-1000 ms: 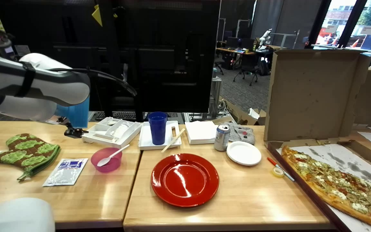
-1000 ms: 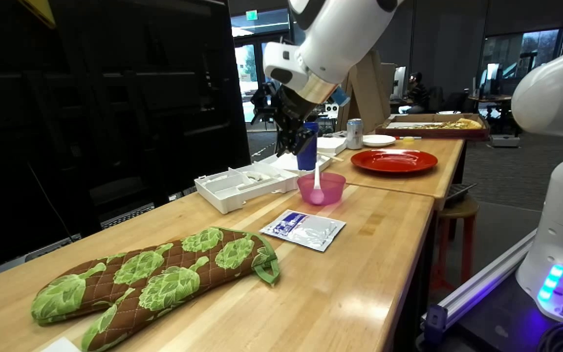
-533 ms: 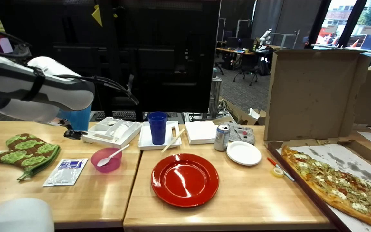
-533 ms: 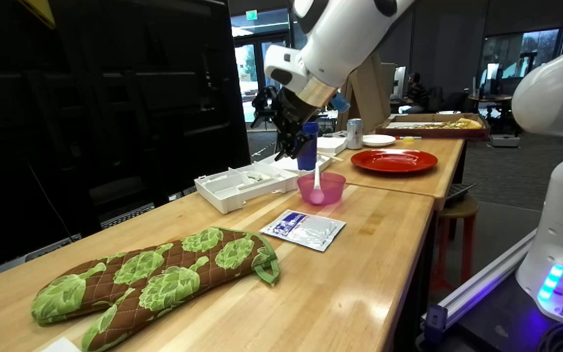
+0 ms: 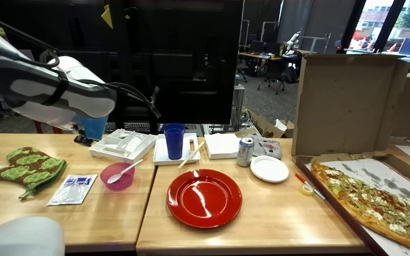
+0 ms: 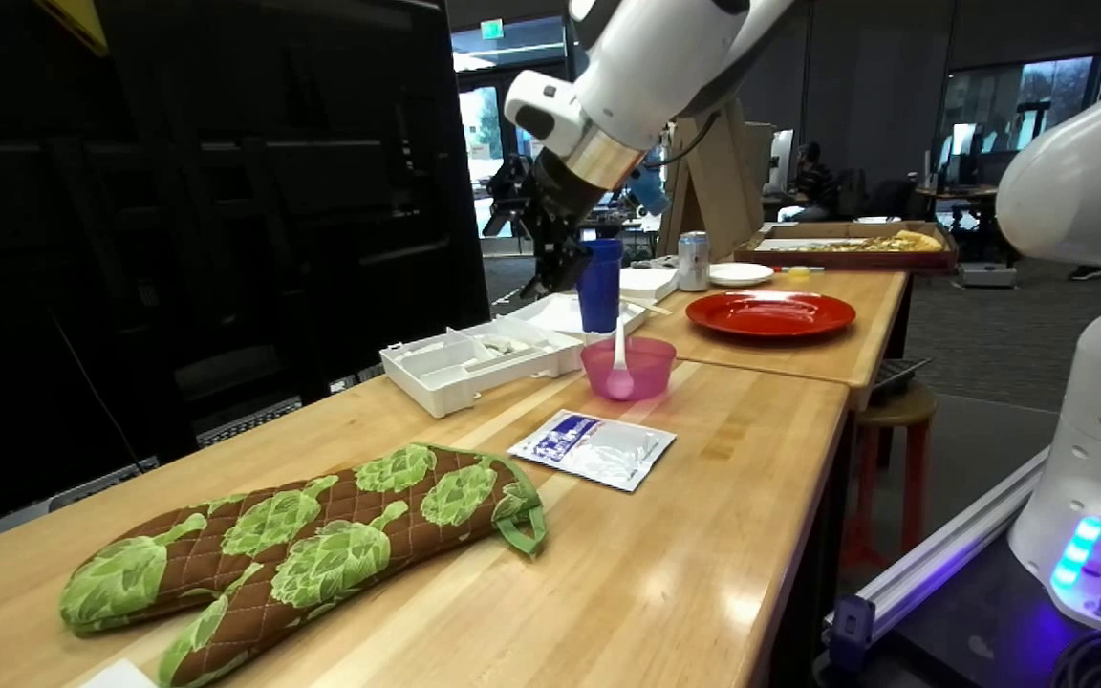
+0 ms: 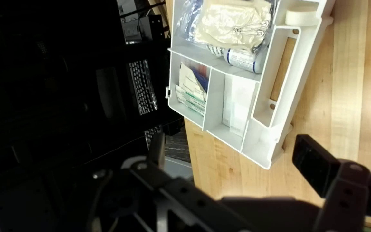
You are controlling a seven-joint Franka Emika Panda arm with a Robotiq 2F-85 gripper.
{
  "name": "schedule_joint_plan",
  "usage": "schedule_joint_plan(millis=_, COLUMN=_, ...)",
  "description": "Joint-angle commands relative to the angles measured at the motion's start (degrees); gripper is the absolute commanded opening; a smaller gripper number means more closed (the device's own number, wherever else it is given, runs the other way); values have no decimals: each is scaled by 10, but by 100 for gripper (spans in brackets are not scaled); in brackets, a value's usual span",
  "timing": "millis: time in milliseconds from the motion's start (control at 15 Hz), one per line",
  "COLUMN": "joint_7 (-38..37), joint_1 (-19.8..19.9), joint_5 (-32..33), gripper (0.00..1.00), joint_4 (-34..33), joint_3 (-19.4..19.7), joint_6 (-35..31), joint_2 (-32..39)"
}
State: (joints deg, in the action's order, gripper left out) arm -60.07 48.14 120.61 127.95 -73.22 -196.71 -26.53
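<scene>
My gripper (image 7: 236,155) is open, its two fingers wide apart with nothing between them. In the wrist view one black fingertip (image 7: 314,164) hangs over the wood and the opposite one lies past the table's back edge. Nearest is a white compartment box (image 7: 259,138), just beyond the fingers and untouched. It holds a cream packet (image 7: 227,16), safety pins (image 7: 251,30), a small bottle (image 7: 242,59), a white roll (image 7: 301,16) and paper sachets (image 7: 190,93). In both exterior views the gripper (image 5: 83,139) hovers above the table near the box (image 6: 445,373).
Close by stand a blue cup (image 5: 175,144) on a white lid, a pink bowl (image 5: 128,181) with a white spoon (image 5: 116,177), a foil packet (image 5: 70,193) and an oven mitt (image 6: 321,535). Farther along are a red plate (image 5: 205,202), a can (image 5: 245,154) and a pizza box (image 5: 347,106).
The forearm has swung rightward in an exterior view. My gripper has risen slightly and tilted, shifting a little away from the blue cup in an exterior view. The tabletop objects have stayed put.
</scene>
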Motion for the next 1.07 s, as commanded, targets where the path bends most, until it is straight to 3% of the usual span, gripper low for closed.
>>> schedule_joint_plan(millis=0, joint_7=-16, joint_1=79, joint_5=-20, gripper=100, joint_4=-30, joint_3=-49, joint_6=-43, joint_2=-17)
schedule_joint_plan(millis=67, joint_7=-23, joint_1=92, joint_5=-4, gripper=100, joint_4=-25, joint_3=-71, joint_6=-16, joint_2=7)
schedule_joint_plan(millis=467, joint_7=-80, joint_1=205, joint_5=-7, gripper=100, joint_4=-48, joint_3=-185, joint_6=-20, joint_2=-13)
schedule_joint_plan(millis=1000, joint_7=-85, joint_1=204, joint_5=-11, gripper=100, joint_4=-61, joint_3=-196, joint_6=-11, joint_2=-1)
